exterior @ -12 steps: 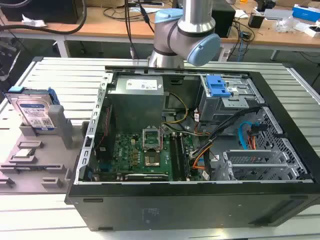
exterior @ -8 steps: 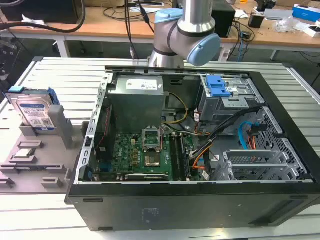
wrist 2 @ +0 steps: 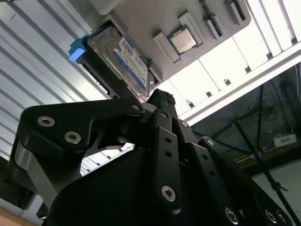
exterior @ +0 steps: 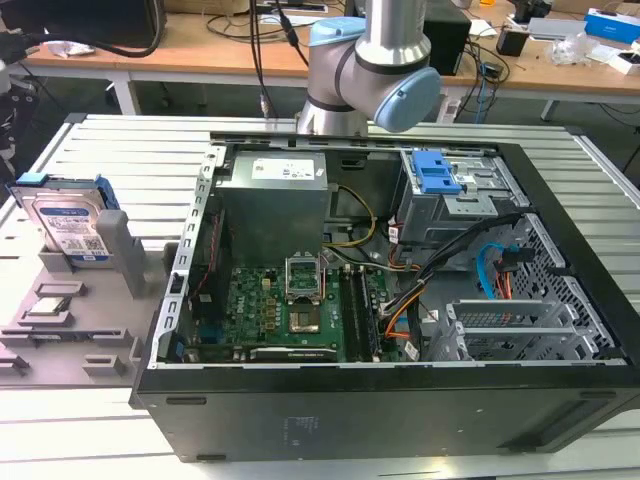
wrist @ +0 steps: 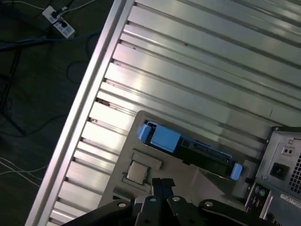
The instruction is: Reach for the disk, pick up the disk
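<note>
Reach step: my claw (wrist 2: 157, 96) is pinched narrow and empty, the disk (wrist 2: 120, 59) ahead untouched; grasping should need wider jaws.

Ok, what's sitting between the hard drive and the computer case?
In the exterior view, a grey upright post stands between the hard drive and the computer case, close beside the drive.

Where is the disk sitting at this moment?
On the exterior view's left, the disk stands tilted in the grey holder on the slatted table, outside the open computer case.
</note>
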{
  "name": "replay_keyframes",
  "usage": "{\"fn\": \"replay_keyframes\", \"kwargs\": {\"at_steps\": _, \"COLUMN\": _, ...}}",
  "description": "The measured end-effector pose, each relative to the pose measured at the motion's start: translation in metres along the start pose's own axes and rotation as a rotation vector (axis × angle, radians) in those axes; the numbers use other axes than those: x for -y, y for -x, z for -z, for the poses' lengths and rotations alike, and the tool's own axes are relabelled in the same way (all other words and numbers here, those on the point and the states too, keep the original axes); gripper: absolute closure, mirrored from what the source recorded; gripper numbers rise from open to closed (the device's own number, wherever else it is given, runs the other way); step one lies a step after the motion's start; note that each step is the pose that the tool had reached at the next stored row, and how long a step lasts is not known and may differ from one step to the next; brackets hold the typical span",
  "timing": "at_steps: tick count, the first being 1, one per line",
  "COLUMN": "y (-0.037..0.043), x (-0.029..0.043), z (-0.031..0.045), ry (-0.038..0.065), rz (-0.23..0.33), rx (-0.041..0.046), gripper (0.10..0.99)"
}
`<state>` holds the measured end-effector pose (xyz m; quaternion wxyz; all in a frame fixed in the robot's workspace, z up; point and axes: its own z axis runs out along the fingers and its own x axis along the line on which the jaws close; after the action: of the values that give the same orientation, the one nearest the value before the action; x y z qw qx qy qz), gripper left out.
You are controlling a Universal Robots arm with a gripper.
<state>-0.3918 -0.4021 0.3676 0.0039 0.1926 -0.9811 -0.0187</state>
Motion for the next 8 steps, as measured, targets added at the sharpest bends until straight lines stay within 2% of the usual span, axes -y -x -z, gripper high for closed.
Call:
{"fn": "replay_keyframes", "kwargs": {"at_steps": 5, "y": 0.0, "x": 0.0, "z": 0.0, "ry": 0.0, "rz": 0.094, "rx": -0.0036, "gripper": 0.98}}
{"fn": "replay_keyframes", "kwargs": {"at_steps": 8, "y": 0.0, "x": 0.0, "z": 0.0, "ry": 0.0, "rz": 0.176, "rx": -0.0068, "gripper": 0.98}}
